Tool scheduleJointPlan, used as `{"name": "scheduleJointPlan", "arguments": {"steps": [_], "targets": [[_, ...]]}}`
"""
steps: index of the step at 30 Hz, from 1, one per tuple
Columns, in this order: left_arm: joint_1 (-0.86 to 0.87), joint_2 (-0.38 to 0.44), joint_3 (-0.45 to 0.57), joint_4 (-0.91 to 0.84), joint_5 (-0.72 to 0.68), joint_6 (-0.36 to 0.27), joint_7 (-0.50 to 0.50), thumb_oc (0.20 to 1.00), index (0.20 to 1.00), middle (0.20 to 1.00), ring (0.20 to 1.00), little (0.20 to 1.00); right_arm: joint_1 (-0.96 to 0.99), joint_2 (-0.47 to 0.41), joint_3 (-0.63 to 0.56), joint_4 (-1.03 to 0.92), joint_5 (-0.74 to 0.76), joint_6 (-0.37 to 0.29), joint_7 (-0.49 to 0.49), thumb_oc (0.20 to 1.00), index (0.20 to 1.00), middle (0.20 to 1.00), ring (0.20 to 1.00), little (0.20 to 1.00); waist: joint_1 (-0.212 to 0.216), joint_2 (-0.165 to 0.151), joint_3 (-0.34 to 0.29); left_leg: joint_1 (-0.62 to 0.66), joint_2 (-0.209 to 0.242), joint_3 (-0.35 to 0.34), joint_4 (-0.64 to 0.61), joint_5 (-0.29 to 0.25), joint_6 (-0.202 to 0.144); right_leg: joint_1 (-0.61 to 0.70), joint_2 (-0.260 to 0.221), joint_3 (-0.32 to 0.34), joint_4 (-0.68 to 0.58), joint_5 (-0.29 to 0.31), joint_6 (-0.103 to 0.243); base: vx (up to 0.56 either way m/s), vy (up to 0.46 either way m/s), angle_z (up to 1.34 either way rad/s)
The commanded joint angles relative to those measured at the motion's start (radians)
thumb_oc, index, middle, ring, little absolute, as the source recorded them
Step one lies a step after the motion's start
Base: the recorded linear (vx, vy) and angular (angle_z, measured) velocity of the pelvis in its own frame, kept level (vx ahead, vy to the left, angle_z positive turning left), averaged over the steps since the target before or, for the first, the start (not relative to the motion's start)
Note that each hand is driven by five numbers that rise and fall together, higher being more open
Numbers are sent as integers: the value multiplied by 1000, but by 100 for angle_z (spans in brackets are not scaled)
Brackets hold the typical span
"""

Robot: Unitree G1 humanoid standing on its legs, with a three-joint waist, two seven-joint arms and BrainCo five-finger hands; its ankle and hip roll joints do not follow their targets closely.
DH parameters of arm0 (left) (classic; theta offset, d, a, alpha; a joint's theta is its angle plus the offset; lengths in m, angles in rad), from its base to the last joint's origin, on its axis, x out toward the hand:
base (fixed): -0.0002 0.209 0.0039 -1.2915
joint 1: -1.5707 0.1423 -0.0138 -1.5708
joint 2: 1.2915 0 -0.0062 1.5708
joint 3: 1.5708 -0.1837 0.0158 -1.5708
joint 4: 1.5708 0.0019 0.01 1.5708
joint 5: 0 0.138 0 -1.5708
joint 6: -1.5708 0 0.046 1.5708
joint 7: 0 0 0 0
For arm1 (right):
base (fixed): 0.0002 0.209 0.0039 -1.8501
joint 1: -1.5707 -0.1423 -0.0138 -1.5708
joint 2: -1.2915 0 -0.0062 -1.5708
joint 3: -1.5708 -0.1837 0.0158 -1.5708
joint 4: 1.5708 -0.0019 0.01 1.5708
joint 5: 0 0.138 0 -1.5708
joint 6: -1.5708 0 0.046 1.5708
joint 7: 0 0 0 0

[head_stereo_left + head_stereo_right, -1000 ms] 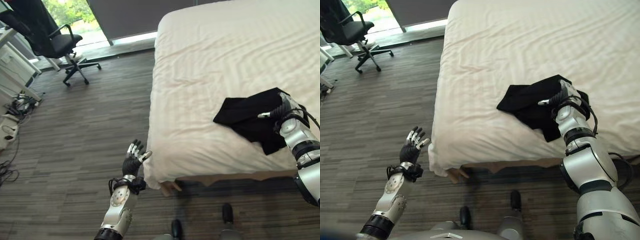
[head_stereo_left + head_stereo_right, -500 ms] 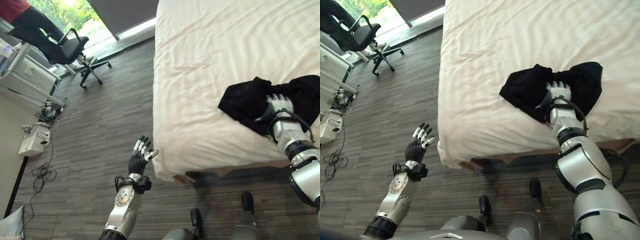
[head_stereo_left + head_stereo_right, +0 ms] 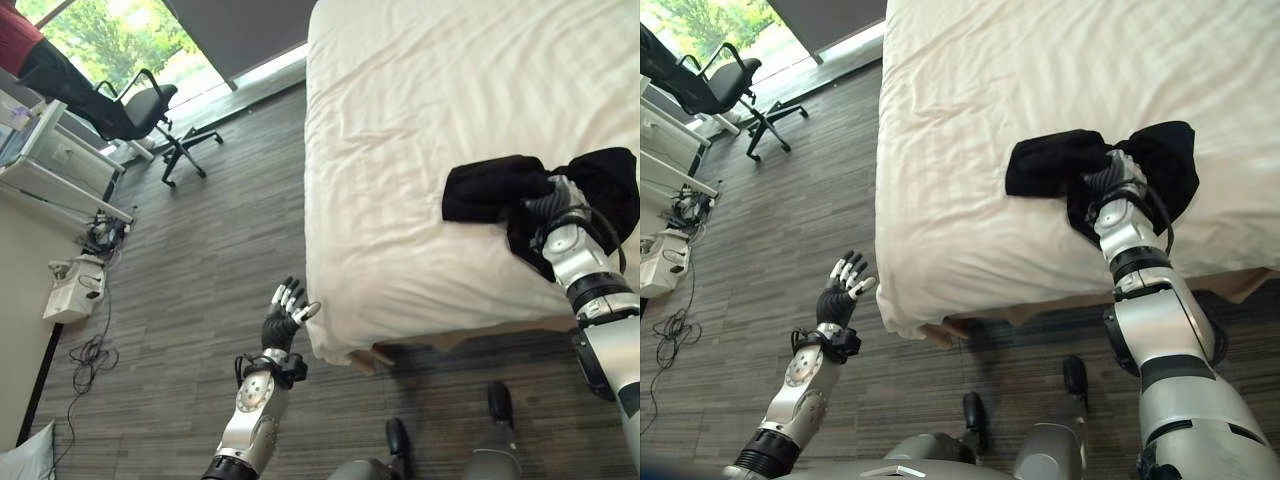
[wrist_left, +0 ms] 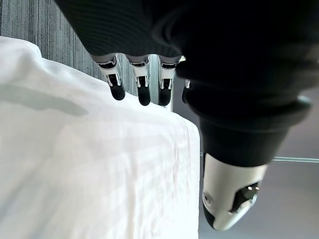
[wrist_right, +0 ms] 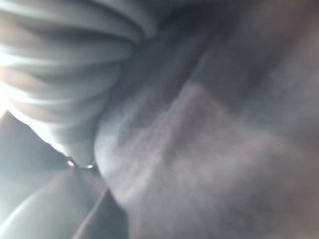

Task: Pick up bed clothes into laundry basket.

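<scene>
A black garment [image 3: 490,190] lies bunched on the white bed [image 3: 400,120] near its front edge, also seen as the black garment [image 3: 1050,165]. My right hand [image 3: 548,205] is pressed into the middle of the garment, with folds of cloth around it. In the right wrist view dark cloth [image 5: 224,149] sits right against the hand. My left hand [image 3: 283,318] hangs open over the wooden floor, just beside the bed's near corner, holding nothing. In its wrist view the straight fingers [image 4: 143,89] point along the white sheet [image 4: 89,169].
A black office chair [image 3: 140,105] stands on the floor to the far left by a white desk [image 3: 50,170]. Cables and a white box [image 3: 75,285] lie along the left wall. A person in red [image 3: 15,35] shows at the top left corner.
The camera has shifted. The black garment has bunched higher around my right hand, which lay flat on it before. My left hand holds the same open pose.
</scene>
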Motion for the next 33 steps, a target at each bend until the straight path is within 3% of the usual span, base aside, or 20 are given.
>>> {"name": "scheduleJointPlan", "arguments": {"steps": [1, 4, 8, 13, 15, 17, 19, 21, 24, 27, 33], "targets": [[-78, 32, 5, -15, -10, -58, 19, 1000, 1000, 1000, 1000, 1000, -40, 49, 29, 57, 177, -25, -17, 200, 200, 200, 200, 200, -9, -61, 71, -51, 0, -14, 7, 62, -36, 83, -24, 35, 17, -81, -13, -9, 18, -7], [-77, 38, 2, -34, -16, -59, 20, 1000, 1000, 1000, 1000, 1000, -50, 48, -62, 69, 387, -60, -18, 200, 200, 200, 200, 200, -8, -63, 71, -47, 0, -16, 7, 59, -34, 87, -25, 33, 17, -83, -13, -2, 3, -2], [-72, 43, -19, -49, -15, -57, 26, 1000, 1000, 1000, 1000, 1000, -48, 82, -246, 97, 847, -131, -7, 200, 200, 200, 200, 200, -1, -58, 72, -40, -1, -16, 7, 52, -31, 92, -28, 28, 17, -88, -13, 6, 8, 0], [-46, 48, -30, -60, -13, -60, 14, 1000, 1000, 1000, 1000, 1000, -4, 174, -438, 6, 1322, -282, 74, 200, 200, 200, 200, 200, 6, -47, 65, -31, -4, -17, 7, 43, -29, 101, -30, 25, 17, -96, -12, 0, 0, 0], [-46, 44, -34, -52, -20, -63, 13, 1000, 1000, 1000, 1000, 1000, -1, 210, -487, -46, 1412, -349, 91, 200, 200, 200, 200, 200, 7, -44, 57, -30, -5, -19, 7, 42, -28, 101, -29, 25, 17, -98, -13, 0, 0, 0], [-45, 34, -38, -34, -33, -66, 15, 1000, 1000, 1000, 1000, 1000, 10, 239, -513, -106, 1420, -409, 92, 200, 200, 200, 200, 200, 7, -40, 49, -27, -6, -21, 7, 40, -27, 107, -32, 22, 17, -100, -13, 34, 21, 0], [-46, 33, -38, -30, -34, -68, 18, 1000, 1000, 1000, 1000, 1000, 13, 246, -512, -131, 1406, -429, 91, 200, 200, 200, 200, 200, 7, -40, 47, -26, -7, -22, 7, 40, -26, 109, -32, 22, 17, -100, -13, 0, 0, 0], [-51, 31, -29, -9, -31, -78, 35, 1000, 1000, 1000, 1000, 1000, 48, 287, -472, -329, 1294, -502, 54, 200, 200, 200, 200, 200, 1, -47, 34, -18, -7, -24, 7, 36, -24, 118, -30, 21, 17, -102, -12, 36, 19, 1], [-50, 35, -25, 7, -29, -82, 38, 1000, 1000, 1000, 1000, 1000, 61, 296, -444, -413, 1239, -514, 30, 200, 200, 200, 200, 200, 0, -57, 32, -15, -5, -23, 7, 34, -24, 122, -28, 20, 17, -102, -13, 0, 0, 0], [-48, 44, -13, 9, -10, -83, 44, 1000, 1000, 1000, 1000, 1000, 120, 307, -398, -626, 1150, -530, 12, 200, 200, 200, 200, 200, -11, -80, 29, -9, -2, -24, 7, 30, -22, 129, -21, 21, 17, -99, -13, 0, 0, 0], [-28, 48, 1, 6, 20, -66, 44, 1000, 1000, 1000, 1000, 1000, 240, 329, -433, -854, 1067, -567, -24, 200, 200, 200, 200, 200, -27, -119, 10, 12, 6, -21, 7, 16, -15, 146, -14, 19, 19, -104, -13, 9, 2, 0]]}}
